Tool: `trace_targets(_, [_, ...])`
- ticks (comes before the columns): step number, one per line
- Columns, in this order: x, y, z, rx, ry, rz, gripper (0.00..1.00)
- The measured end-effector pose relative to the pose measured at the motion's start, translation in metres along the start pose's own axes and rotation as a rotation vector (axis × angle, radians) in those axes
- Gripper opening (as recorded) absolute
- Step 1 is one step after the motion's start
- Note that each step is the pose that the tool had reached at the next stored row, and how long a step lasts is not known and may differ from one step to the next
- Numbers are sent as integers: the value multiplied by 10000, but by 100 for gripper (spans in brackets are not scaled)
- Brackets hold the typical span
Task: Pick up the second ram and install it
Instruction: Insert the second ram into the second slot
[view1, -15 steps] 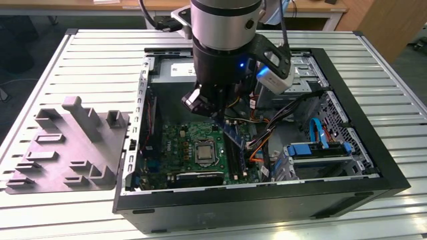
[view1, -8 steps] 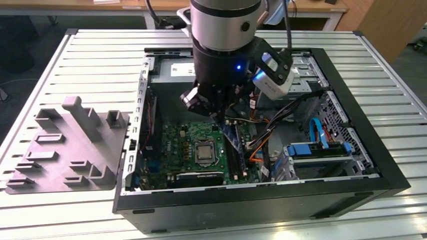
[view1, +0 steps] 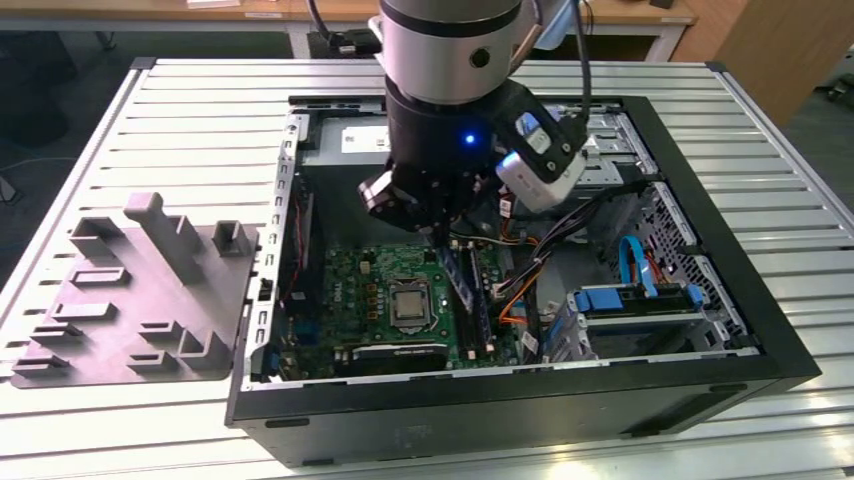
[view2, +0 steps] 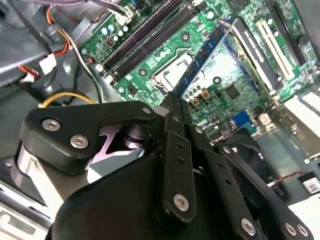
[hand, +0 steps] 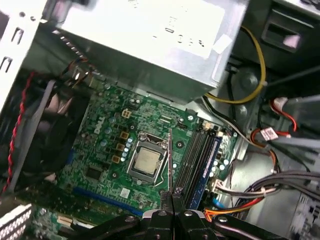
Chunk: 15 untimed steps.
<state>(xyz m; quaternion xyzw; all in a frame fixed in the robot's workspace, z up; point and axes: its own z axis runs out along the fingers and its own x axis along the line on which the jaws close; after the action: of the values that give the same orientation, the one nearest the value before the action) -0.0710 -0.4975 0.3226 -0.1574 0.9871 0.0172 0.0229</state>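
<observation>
My gripper (view1: 447, 238) hangs inside the open computer case (view1: 694, 220), shut on the second ram (view1: 463, 285), a thin bluish stick that points down over the green motherboard (view1: 367, 290). In the second wrist view the ram (view2: 207, 47) sticks out from the gripper (view2: 175, 97) above the board, off to one side of the dark memory slots (view2: 145, 35). In the first wrist view the ram (hand: 170, 160) shows edge-on beyond the gripper (hand: 172, 194), between the processor socket (hand: 146, 161) and the memory slots (hand: 194, 155). Another blue stick (hand: 211, 162) sits in the outer slot.
A grey power supply (hand: 150, 40) stands beside the board. Loose cables (view1: 534, 265) run beside the slots, next to blue drive-bay brackets (view1: 627, 300). A fan (hand: 45, 135) sits at the board's far side. A grey holder block (view1: 147, 300) lies on the table at the exterior view's left.
</observation>
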Motion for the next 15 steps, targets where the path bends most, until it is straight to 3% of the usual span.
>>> trace_targets(15, [1, -1, 32, 138, -73, 2727, 12])
